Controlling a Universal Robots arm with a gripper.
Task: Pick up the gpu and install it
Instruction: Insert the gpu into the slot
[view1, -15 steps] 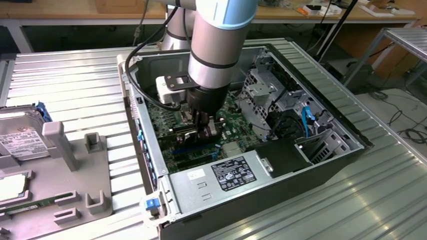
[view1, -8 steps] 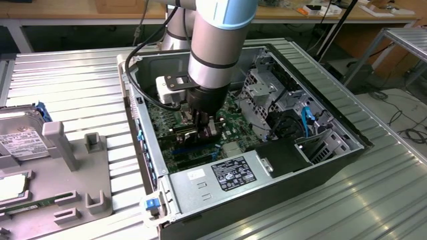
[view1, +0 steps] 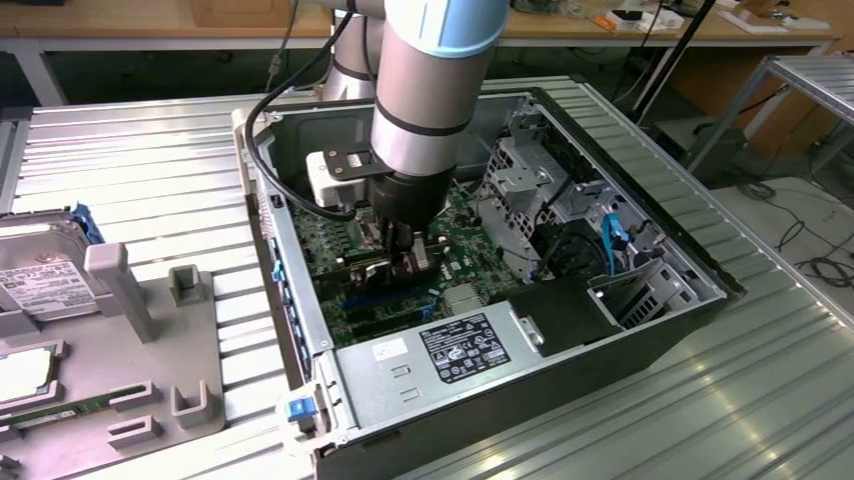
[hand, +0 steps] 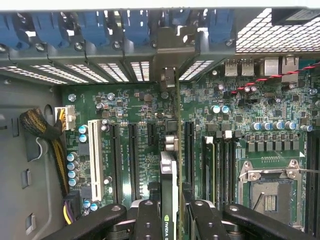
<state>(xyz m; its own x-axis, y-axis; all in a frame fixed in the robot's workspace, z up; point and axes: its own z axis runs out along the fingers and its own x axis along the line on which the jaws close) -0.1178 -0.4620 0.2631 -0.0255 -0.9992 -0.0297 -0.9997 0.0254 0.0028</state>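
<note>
My gripper (hand: 172, 222) is shut on the gpu (hand: 169, 175), one finger (hand: 147, 220) on each side of it. In the wrist view the card stands on edge above the green motherboard (hand: 250, 145), between two long black expansion slots (hand: 134, 160). Its silver bracket (hand: 167, 75) reaches the case's rear slot openings. Whether its edge sits in a slot is hidden. In the exterior view the gripper (view1: 407, 252) is low inside the open computer case (view1: 667, 250), with the dark card (view1: 380, 270) just under it.
A white slot (hand: 93, 155), the CPU socket (hand: 267, 187) and blue slot retainers (hand: 100, 25) surround the card. The power supply (view1: 447, 350) and drive cage (view1: 534, 170) crowd the case. A grey tray (view1: 174, 330) at the exterior view's left holds a hard drive (view1: 40, 280) and a RAM stick (view1: 60, 408).
</note>
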